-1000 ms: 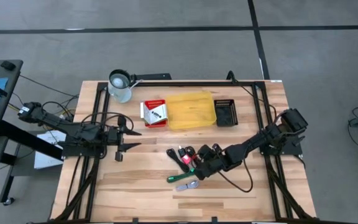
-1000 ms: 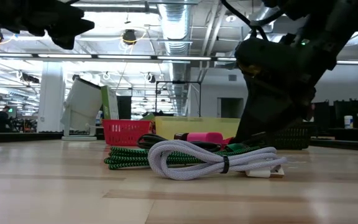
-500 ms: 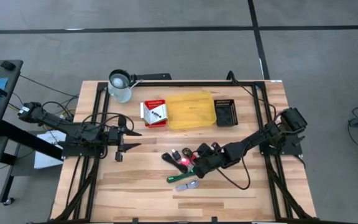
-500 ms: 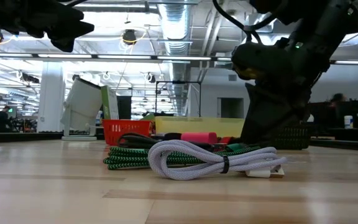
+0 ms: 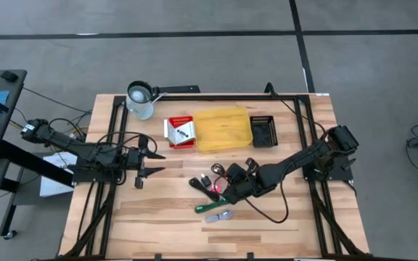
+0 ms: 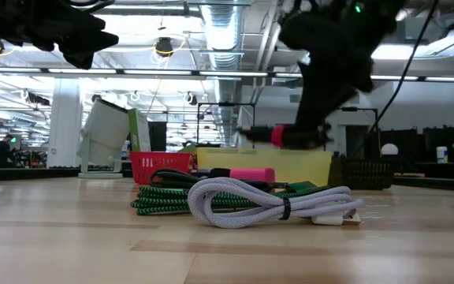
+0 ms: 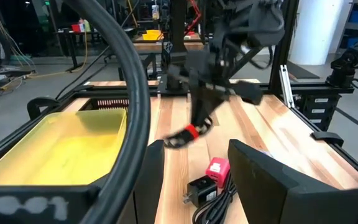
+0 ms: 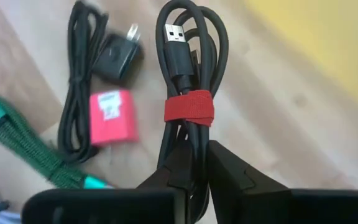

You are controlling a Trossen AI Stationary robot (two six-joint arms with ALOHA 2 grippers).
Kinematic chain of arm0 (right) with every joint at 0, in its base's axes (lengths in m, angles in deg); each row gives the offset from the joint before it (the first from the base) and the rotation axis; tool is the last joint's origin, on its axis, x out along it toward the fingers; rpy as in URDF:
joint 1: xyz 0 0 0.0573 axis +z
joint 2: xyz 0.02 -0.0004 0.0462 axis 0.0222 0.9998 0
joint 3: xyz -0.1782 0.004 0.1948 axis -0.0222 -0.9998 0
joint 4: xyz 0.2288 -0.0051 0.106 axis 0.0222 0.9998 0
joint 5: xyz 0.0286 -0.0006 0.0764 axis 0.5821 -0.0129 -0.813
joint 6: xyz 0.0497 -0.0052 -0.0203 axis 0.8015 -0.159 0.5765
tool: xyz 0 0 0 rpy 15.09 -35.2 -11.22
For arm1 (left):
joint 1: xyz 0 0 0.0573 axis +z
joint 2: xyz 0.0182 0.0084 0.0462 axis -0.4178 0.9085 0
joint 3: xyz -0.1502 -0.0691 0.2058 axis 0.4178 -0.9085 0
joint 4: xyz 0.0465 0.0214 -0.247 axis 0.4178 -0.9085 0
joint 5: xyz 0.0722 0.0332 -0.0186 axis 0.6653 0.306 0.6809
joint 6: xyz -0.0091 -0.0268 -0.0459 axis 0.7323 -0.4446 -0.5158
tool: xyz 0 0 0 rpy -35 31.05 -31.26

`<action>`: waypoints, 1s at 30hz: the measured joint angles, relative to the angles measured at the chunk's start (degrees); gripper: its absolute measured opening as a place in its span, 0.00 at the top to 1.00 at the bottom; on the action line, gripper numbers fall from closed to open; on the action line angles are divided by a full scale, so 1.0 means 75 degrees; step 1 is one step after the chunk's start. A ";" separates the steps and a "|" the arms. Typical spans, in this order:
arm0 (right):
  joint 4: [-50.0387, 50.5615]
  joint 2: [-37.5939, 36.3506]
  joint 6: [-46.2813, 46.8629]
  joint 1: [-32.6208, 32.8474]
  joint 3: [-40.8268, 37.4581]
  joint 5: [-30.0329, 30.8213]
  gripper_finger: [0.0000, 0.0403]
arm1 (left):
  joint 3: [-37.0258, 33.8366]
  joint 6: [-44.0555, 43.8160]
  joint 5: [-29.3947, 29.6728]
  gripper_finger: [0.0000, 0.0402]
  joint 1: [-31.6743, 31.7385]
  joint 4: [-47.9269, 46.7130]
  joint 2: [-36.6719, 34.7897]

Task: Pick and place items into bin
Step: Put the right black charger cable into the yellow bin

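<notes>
Lifted, seemingly clear of table (image 5: 158, 217): right pincer's (image 8: 194, 163) cord bundle (image 8: 188, 93).

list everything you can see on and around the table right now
yellow bin: 1, yellow, far middle of the table
red basket: 1, red, touching the bin's left side
black basket: 1, black, right of the bin
stand-like object: 1, white, far left corner
black cable with red strap: 1, lifted off the table in the right gripper
black charger: 1, on the table with its cord
pink block: 1, beside the charger
green cable: 1, near middle
white cable: 1, coiled, nearest the table's front
left gripper: open, waiting at the left
right gripper: shut on the black cable
</notes>
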 joint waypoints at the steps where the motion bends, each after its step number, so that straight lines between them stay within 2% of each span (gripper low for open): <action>1: 0.0402 0.0000 -0.0139 -0.0039 0.0234 0.0165 0.92 | 0.0000 -0.0010 -0.0002 0.58 0.0000 -0.0001 0.0003; 7: 0.2423 0.0000 -0.1152 -0.0508 0.1674 0.1328 0.95 | 0.0000 -0.0056 -0.0004 0.58 -0.0002 -0.0001 0.0001; 12: 0.3367 -0.0004 -0.2298 -0.1382 0.2531 0.1661 0.94 | 0.0000 -0.0418 -0.0002 0.58 -0.0003 0.0000 0.0003; 16: 0.3527 -0.0006 -0.3290 -0.2265 0.2728 0.1632 0.92 | 0.0000 -0.0603 -0.0002 0.58 -0.0003 0.0000 0.0001; 21: 0.3471 0.0047 -0.4482 -0.3325 0.2728 0.1227 0.92 | 0.0000 -0.0799 -0.0002 0.58 -0.0003 0.0015 0.0000; 25: 0.3297 0.0073 -0.4693 -0.3830 0.2726 0.1189 0.85 | 0.0000 -0.0857 0.0001 0.58 -0.0003 0.0028 0.0001; 30: 0.3059 0.0073 -0.5001 -0.3913 0.2728 0.1092 0.73 | 0.0000 -0.0416 0.0003 0.58 -0.0003 0.0029 0.0001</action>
